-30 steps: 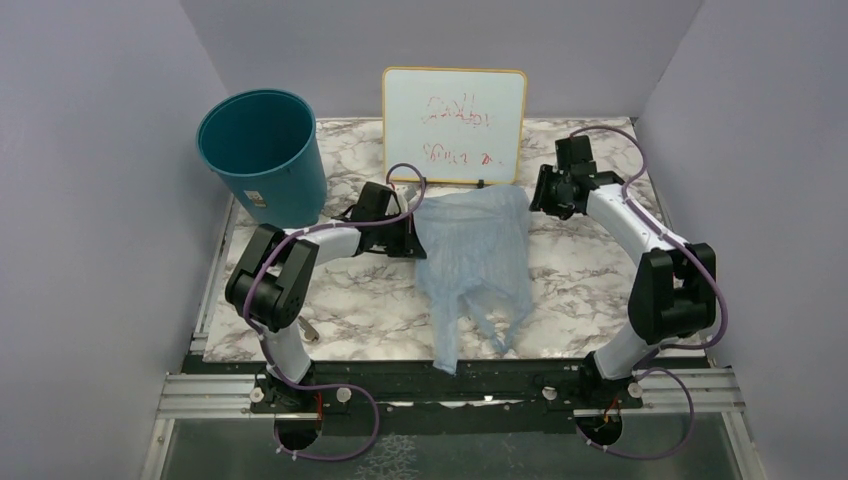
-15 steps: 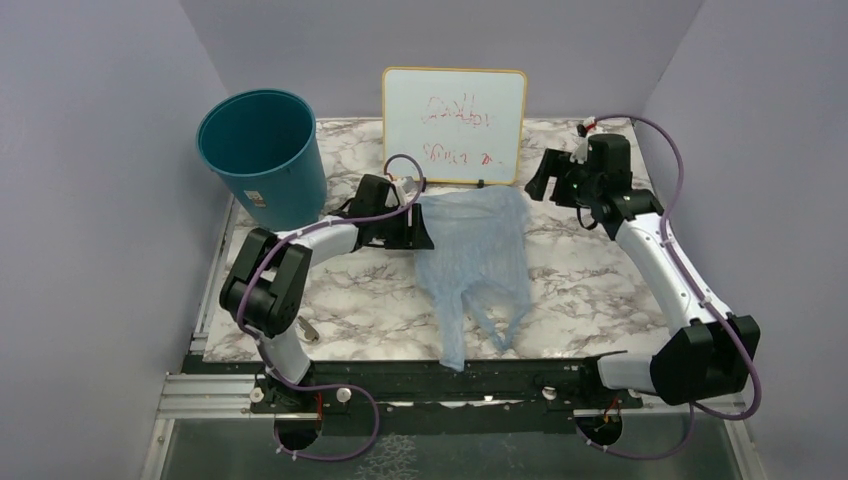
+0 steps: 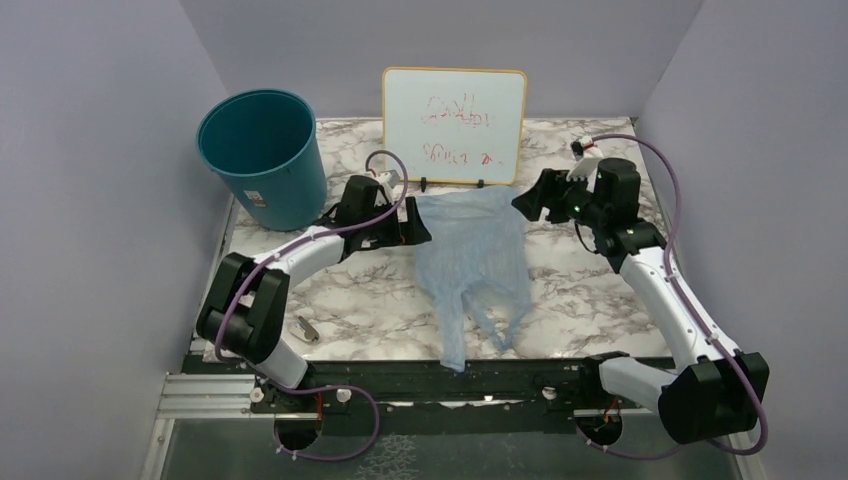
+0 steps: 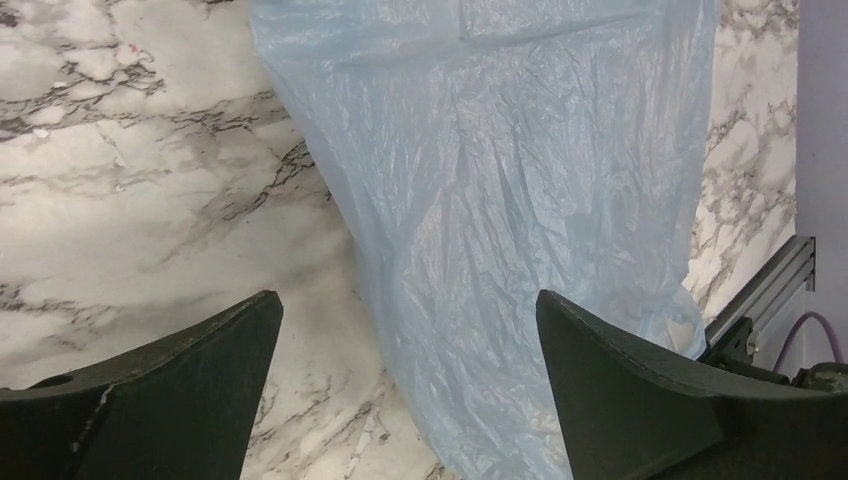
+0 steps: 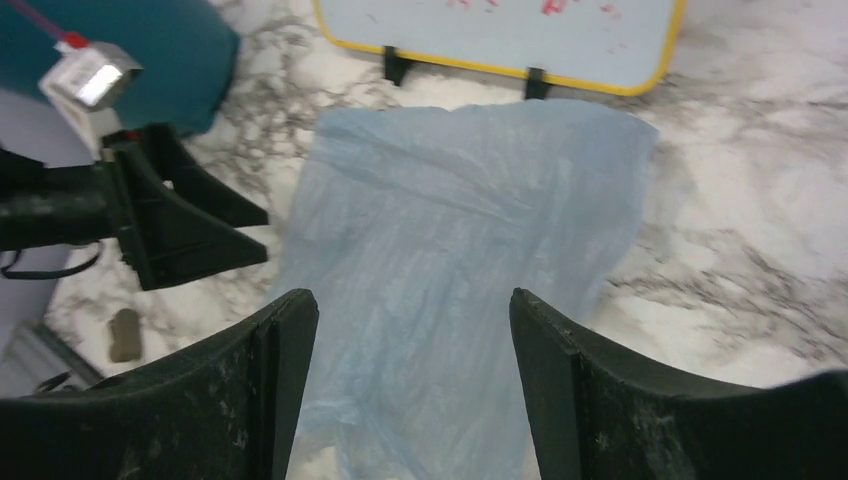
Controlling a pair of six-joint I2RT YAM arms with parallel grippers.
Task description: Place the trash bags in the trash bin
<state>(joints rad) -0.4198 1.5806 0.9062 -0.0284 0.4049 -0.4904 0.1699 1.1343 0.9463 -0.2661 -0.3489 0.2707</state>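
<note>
1. Top view: the bag (image 3: 472, 262) lies flat on the marble table (image 3: 580, 280), its wide end near the whiteboard (image 3: 454, 124) and its handles trailing toward the near edge. The bin (image 3: 264, 156) stands upright at the far left corner, well apart from the bag. The left gripper (image 3: 415, 225) sits at the bag's left edge, the right gripper (image 3: 527, 203) just beside its far right corner. A small grey object (image 3: 308, 328) lies near the left arm's base.
2. Left wrist view: the left gripper (image 4: 405, 330) stands wide, nothing between its fingers (image 4: 180, 385); the bag (image 4: 500, 180) lies on the table below.
3. Right wrist view: the right gripper (image 5: 412, 330) is spread wide and empty above the bag (image 5: 450, 250). The whiteboard (image 5: 500, 35) and a bit of the bin (image 5: 150, 50) show beyond.
</note>
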